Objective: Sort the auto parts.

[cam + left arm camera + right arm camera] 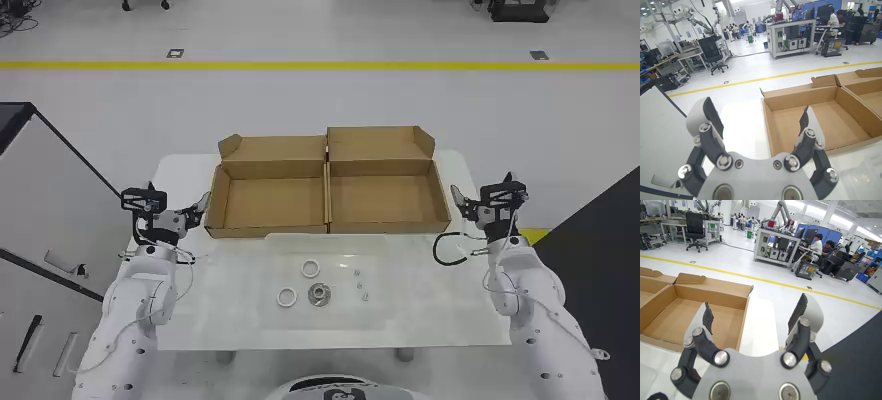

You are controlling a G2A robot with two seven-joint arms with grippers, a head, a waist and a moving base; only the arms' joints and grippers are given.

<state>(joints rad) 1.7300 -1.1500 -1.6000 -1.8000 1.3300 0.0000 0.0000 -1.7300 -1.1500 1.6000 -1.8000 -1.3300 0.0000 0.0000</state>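
Small auto parts lie on the white table [240, 300] near its front middle: a white ring [311, 268], a second white ring [287, 297], a grey metal hub [319, 294] and a few small bolts [359, 284]. Behind them stand two open cardboard boxes side by side, the left box [268, 200] and the right box [385, 195], both empty. My left gripper [196, 207] [757, 111] is held open at the left box's outer side. At the right box's outer side is my right gripper [460, 197] [755, 311], open too, nothing between its fingers.
A black cable loop [448, 250] hangs by the right arm near the table's right edge. A pale panel [50, 165] leans at the far left. Beyond the boxes is bare floor with a yellow line [320, 65].
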